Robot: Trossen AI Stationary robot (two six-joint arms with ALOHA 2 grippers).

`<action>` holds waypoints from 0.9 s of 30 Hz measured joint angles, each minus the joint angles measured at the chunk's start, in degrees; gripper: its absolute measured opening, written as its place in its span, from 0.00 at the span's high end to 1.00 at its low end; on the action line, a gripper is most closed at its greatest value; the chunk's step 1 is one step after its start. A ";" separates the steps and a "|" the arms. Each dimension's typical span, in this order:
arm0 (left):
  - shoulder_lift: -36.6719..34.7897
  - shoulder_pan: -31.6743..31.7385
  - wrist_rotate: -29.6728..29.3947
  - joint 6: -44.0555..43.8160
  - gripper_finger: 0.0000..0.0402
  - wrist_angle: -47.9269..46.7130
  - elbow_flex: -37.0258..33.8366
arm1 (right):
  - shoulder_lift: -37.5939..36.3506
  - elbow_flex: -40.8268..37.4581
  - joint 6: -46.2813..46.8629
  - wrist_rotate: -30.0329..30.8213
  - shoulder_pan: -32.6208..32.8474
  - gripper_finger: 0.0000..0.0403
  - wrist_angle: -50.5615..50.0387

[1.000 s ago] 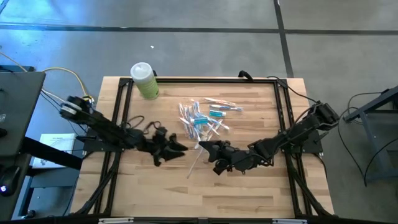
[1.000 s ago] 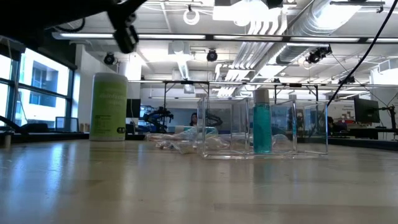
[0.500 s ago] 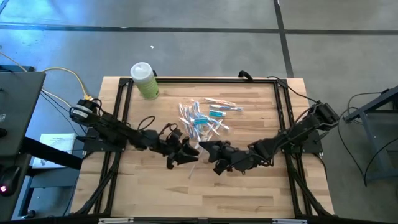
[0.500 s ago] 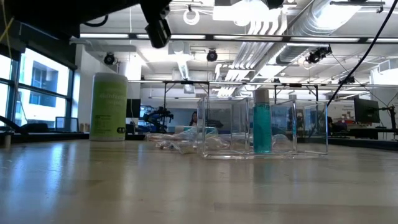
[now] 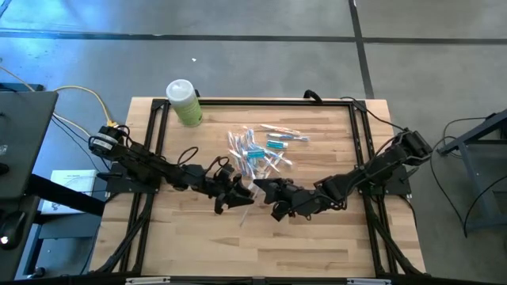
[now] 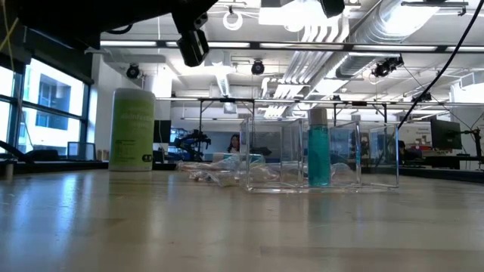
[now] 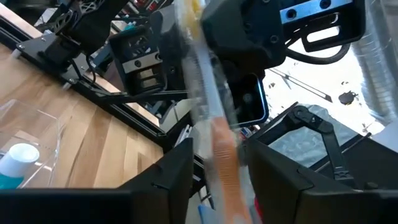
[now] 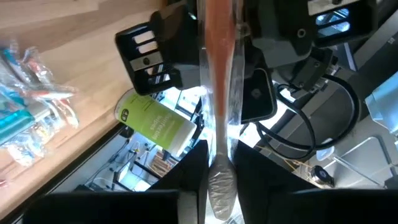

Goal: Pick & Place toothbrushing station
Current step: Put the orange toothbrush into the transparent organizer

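My right gripper (image 5: 263, 190) is shut on one toothbrush (image 5: 245, 209), a thin stick in a clear wrapper with an orange part, held over the table's middle. My left gripper (image 5: 240, 193) has come up against it from the left. Its fingers (image 7: 177, 180) stand open on either side of the same toothbrush (image 7: 214, 134). The other toothbrushes (image 5: 261, 149), with teal and orange parts, lie in a loose heap farther back. The see-through holder (image 6: 321, 159) stands on the table beside them. My right gripper pinches the wrapped toothbrush between its two fingers (image 8: 193, 180), on the pale stretch (image 8: 219, 146) below the orange part (image 8: 217, 43). The fingers lie across the stick. The toothbrush is lifted clear of the table. My left gripper: I cannot tell whether its fingers touch the orange part (image 7: 222, 155) between them.
A light-green bottle with a white cap (image 5: 184, 101) stands at the far left corner. A black frame (image 5: 154, 134) runs around the wooden table top. Bare wood lies toward the near edge. The low view shows an office room behind the table.
My left gripper has moved toward the table's right, up to my right gripper, and its fingers now stand around the held toothbrush. The toothbrush stays lifted in my right gripper.
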 joint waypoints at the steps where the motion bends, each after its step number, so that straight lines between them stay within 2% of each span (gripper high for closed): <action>1: 0.00 0.00 0.00 -0.04 0.69 0.00 0.00 | 0.00 0.00 0.01 -0.24 0.00 0.85 -0.20; 6: 0.00 0.42 0.38 -0.86 0.84 -0.62 0.00 | -0.02 0.00 5.99 -3.00 0.05 0.82 0.08; 10: 0.00 2.09 4.08 -3.44 0.96 -0.70 0.00 | -0.02 0.00 7.56 -3.26 0.05 0.78 0.30; 14: -0.02 3.19 5.33 -4.40 0.97 -0.94 0.00 | -0.02 0.00 8.93 -3.33 0.18 0.72 0.50; 20: -0.04 3.28 5.72 -3.74 1.00 -1.14 0.00 | -0.02 -0.02 17.55 -4.55 1.62 0.57 3.78; 24: -0.07 3.26 6.45 -3.29 1.00 -1.11 0.00 | -0.02 -0.02 18.16 -4.12 3.31 0.48 5.32; 27: -0.41 3.21 7.08 -3.26 1.00 -1.16 0.00 | -0.02 -0.02 21.69 -0.63 4.82 0.46 5.44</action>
